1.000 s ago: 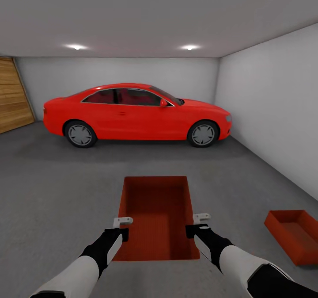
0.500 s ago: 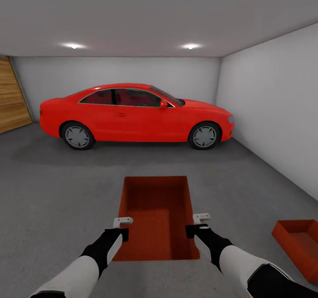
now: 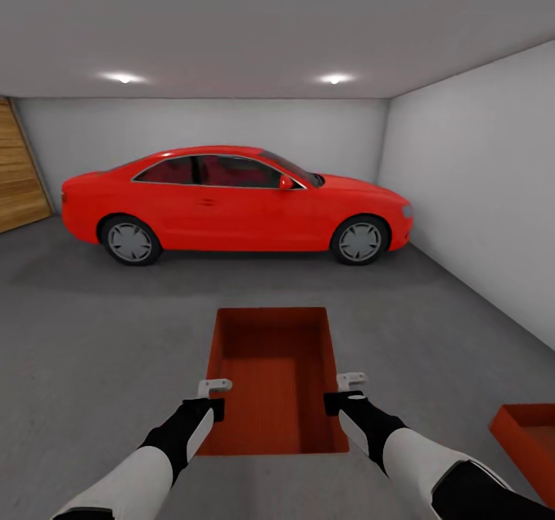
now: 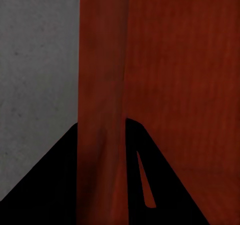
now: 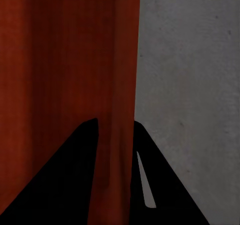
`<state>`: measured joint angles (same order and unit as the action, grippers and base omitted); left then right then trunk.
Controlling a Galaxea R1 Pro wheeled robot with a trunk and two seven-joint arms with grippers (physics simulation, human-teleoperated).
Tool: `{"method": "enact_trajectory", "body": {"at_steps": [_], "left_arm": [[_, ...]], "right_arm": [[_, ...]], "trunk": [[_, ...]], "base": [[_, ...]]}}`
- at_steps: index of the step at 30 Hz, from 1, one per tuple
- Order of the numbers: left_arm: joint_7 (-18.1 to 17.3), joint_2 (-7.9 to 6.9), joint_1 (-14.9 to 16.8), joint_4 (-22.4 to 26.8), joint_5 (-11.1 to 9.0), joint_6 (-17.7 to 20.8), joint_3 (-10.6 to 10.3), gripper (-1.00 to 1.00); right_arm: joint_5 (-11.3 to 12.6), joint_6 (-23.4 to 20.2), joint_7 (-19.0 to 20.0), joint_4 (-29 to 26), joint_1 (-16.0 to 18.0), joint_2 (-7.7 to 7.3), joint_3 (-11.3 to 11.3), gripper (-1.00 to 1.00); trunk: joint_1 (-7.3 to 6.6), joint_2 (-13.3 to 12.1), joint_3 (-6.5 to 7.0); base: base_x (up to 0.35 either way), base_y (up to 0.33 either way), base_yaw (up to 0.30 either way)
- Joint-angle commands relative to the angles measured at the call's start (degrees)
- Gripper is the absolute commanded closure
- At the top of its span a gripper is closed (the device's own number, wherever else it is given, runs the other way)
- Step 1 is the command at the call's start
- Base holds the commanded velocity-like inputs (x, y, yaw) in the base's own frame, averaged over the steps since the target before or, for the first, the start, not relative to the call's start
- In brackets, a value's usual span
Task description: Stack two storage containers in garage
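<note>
A red car (image 3: pixel 231 200) stands broadside at the far wall of the garage (image 3: pixel 462 180). On the grey floor (image 3: pixel 92 335), low right, lies one red-orange bin (image 3: pixel 532 443). Its twin, the held bin (image 3: pixel 274 377), plain-walled and open-topped, hangs centre-near, the left gripper (image 3: pixel 214 396) and right gripper (image 3: pixel 348 390) each clamped on a side wall.
</note>
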<state>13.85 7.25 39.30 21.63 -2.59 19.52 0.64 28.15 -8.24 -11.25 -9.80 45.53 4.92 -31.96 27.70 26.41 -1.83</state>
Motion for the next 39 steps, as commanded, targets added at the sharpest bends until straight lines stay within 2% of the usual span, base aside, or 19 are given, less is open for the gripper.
{"method": "enact_trajectory", "body": {"at_steps": [1,12,32,39], "left_arm": [[0.4,-1.8,0.0,-0.1,-1.2,0.3,-0.5,1.0],[0.4,-1.8,0.0,-0.1,-1.2,0.2,-0.5,1.0],[0.4,-1.8,0.0,-0.1,-1.1,0.2,-0.5,1.0],[0.4,-1.8,0.0,-0.1,-1.1,0.2,-0.5,1.0]], "right_arm": [[-0.2,1.8,-0.3,-0.3,0.1,-0.7,-0.6,1.0],[-0.2,1.8,-0.3,-0.3,0.1,-0.7,-0.6,1.0],[-0.2,1.8,-0.3,-0.3,0.1,-0.84,-0.6,1.0],[-0.3,1.8,-0.3,-0.3,0.1,-0.74,-0.6,1.0]], "trunk": [[0.06,0.1,-0.13],[0.06,0.1,-0.13],[0.06,0.1,-0.13],[0.06,0.1,-0.13]], "base": [[0.322,0.0,0.0],[0.297,0.0,0.0],[0.141,0.0,0.0],[0.15,0.0,-0.194]]}}
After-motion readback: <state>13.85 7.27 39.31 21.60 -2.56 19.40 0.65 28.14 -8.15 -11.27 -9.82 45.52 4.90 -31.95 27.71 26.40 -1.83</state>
